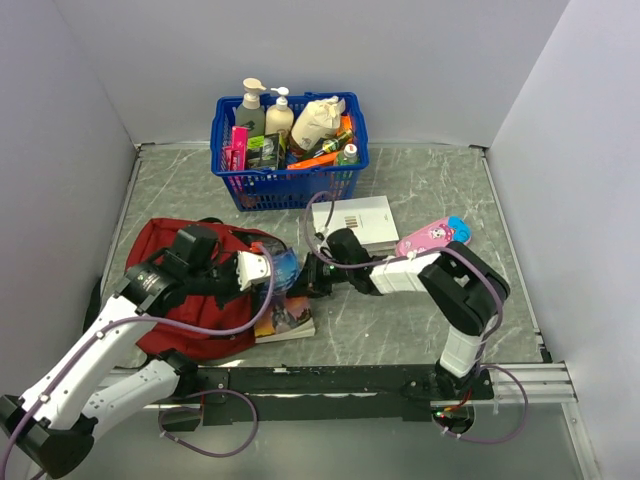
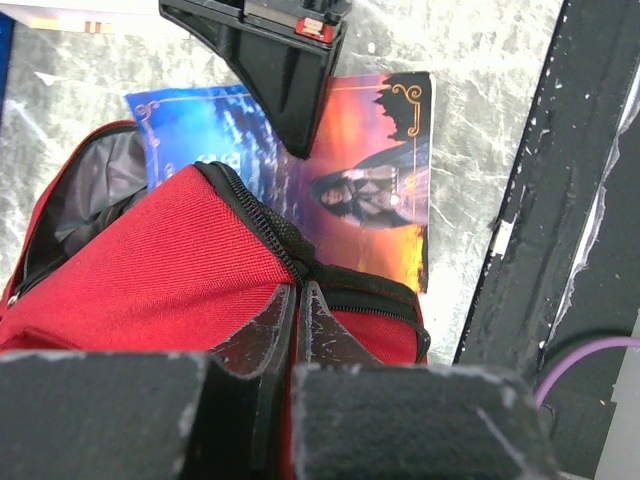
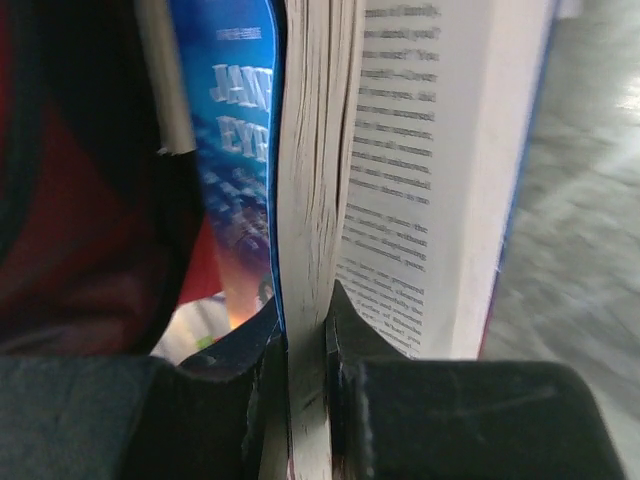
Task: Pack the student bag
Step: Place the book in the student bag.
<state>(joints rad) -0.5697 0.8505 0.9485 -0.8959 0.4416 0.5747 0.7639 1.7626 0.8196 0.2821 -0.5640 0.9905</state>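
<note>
Bag (image 1: pixel 185 300) mouth: obstructed by book (image 1: pixel 287 316) and right gripper (image 1: pixel 312 284) clamped on its pages. Behind stood basket (image 1: pixel 285 180), white box (image 1: pixel 360 220), pink case (image 1: pixel 432 237). Bare table (image 1: pixel 400 320) at near right lay passable, also the strip between bag and basket.

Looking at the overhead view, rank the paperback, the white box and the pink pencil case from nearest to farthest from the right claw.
1. The paperback: clamped in the right claw, at the mouth of the student bag.
2. The white box: just behind the claw, mid-table.
3. The pink pencil case: farther right, beside the box.
</note>
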